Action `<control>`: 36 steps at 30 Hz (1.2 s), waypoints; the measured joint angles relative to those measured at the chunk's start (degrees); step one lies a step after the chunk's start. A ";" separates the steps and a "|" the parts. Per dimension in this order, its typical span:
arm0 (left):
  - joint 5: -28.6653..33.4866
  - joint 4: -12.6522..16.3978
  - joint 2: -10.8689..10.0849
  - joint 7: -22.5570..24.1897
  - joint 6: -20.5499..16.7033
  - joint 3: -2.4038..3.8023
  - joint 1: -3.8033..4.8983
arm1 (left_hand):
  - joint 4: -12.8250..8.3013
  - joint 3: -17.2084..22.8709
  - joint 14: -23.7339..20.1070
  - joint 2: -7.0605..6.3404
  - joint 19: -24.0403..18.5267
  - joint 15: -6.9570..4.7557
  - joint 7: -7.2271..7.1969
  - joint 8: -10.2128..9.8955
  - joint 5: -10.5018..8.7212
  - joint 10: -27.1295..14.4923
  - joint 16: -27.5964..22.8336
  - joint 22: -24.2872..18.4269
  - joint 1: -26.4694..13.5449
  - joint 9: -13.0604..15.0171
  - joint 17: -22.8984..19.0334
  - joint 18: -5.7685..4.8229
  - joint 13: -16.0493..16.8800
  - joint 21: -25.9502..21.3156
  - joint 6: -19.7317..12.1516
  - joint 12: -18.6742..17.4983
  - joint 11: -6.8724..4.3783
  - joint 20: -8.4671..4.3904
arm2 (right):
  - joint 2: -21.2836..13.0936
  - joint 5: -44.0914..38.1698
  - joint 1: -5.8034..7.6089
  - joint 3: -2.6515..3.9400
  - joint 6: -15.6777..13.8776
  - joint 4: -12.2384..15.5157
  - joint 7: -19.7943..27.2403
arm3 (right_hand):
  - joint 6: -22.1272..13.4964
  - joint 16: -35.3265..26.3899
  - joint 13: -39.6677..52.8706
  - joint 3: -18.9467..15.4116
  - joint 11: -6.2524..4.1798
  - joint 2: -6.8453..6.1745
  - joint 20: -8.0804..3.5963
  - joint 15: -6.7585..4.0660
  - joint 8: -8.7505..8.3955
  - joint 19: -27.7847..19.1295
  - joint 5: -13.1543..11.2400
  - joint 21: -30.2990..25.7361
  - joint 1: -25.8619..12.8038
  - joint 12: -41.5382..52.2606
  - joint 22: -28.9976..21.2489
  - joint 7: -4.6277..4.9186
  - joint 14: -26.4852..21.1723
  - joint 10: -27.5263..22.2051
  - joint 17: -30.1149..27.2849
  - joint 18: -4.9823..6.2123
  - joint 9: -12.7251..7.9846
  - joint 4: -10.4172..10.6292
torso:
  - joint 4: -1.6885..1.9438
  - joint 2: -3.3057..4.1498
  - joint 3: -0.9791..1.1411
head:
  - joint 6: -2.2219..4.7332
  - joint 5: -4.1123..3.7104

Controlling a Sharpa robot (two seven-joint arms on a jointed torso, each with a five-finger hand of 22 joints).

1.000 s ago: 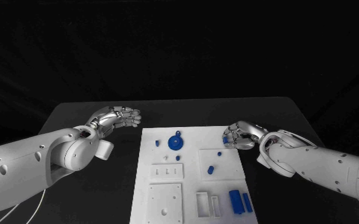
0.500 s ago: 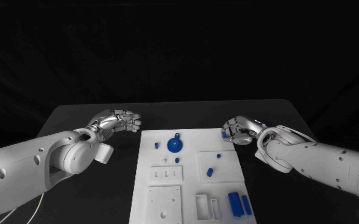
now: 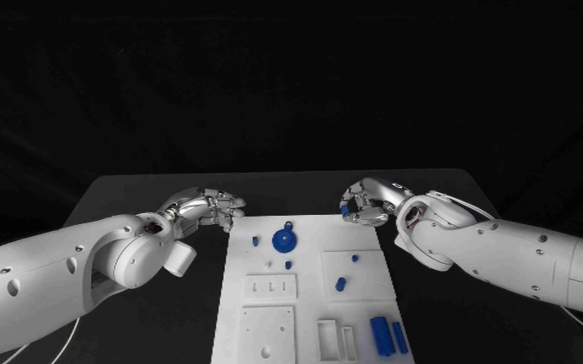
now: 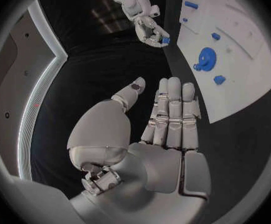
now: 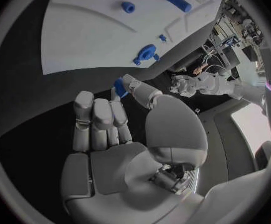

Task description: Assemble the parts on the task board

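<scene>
Right hand (image 3: 366,201) pinching a small blue part (image 5: 119,88) at its fingertips, lifted beyond the far edge of the task board (image 3: 366,266), left hand (image 3: 209,207) empty with fingers together; risk of slipping from so slight a pinch.
</scene>
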 measured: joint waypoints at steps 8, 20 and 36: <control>-3.36 1.32 2.61 -8.19 -1.02 0.02 1.08 | 2.53 -1.73 2.47 -1.94 2.38 -2.46 -0.77 0.00 0.00 3.94 6.06 0.00 -4.41 0.51 2.71 0.26 1.63 5.54 1.39 2.20 -1.70 -2.26 | 3.80 -4.54 1.76 0.01 1.20 3.27 -5.71 | 0.00 0.00 -0.01 0.18 0.00 -0.44 -0.10 0.01 0.00 0.12 0.03 0.00 -0.44 0.00 0.05 0.00 0.02 0.00 0.00 0.00 0.37 0.18 | -0.19 -0.94 -0.19 | 0.03 0.85; -8.89 0.26 6.57 -17.54 -2.52 -0.05 1.41 | 4.83 -5.20 2.76 -3.58 2.46 -3.05 -0.99 -0.88 0.00 4.69 8.48 -0.01 -9.82 0.72 3.31 0.65 3.34 8.38 1.60 3.51 -2.32 -2.33 | 10.22 -7.94 2.02 -0.01 2.64 4.72 -9.77 | 0.32 -0.28 -0.33 0.18 -0.41 -0.71 -0.22 -0.13 0.07 -0.01 1.68 -0.01 -0.69 0.00 0.04 -0.32 -0.12 -0.41 0.05 0.01 0.29 0.18 | -0.13 -1.61 -0.18 | -0.02 2.37; -13.04 -0.46 8.42 -21.14 -3.19 -0.03 1.51 | 6.39 -4.47 0.57 -3.68 -0.19 -2.00 -0.96 -1.79 0.00 1.81 6.71 -0.02 -10.46 0.84 1.50 0.72 3.34 7.49 1.57 2.39 -1.29 -1.52 | 12.77 -9.56 2.01 -0.28 3.80 4.67 -11.56 | 0.32 -0.28 -0.33 0.16 -0.41 -0.76 -0.21 -0.12 0.08 -0.02 2.06 -0.01 -0.74 -0.23 0.03 -0.32 -0.11 -0.41 0.04 0.01 0.72 0.16 | -0.19 -1.51 -0.16 | 0.18 2.89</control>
